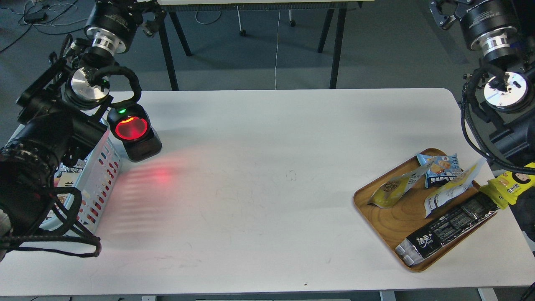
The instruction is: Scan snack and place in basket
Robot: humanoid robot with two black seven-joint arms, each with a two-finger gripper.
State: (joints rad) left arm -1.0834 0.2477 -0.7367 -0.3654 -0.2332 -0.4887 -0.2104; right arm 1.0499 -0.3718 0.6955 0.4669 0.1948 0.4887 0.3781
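The snack (392, 189), a yellow-and-white pouch with a round picture of tan beans, lies on its side at the left of a wooden tray (378, 209) at the table's right. The light blue slotted basket (102, 177) stands at the table's left edge, largely hidden behind my left arm. My left gripper (149, 19) is high at the top left, far from the snack, dark and partly cut off by the frame. At the top right corner is my right gripper (442, 14), only partly in view. Neither holds anything that I can see.
A black scanner (133, 131) with a glowing red window stands beside the basket and casts red light on the white table (259, 175). The tray also holds a light blue packet (441, 167), another yellow-white pouch (453, 190) and a long black packet (451, 228). A bright yellow packet (512, 184) lies at its right.
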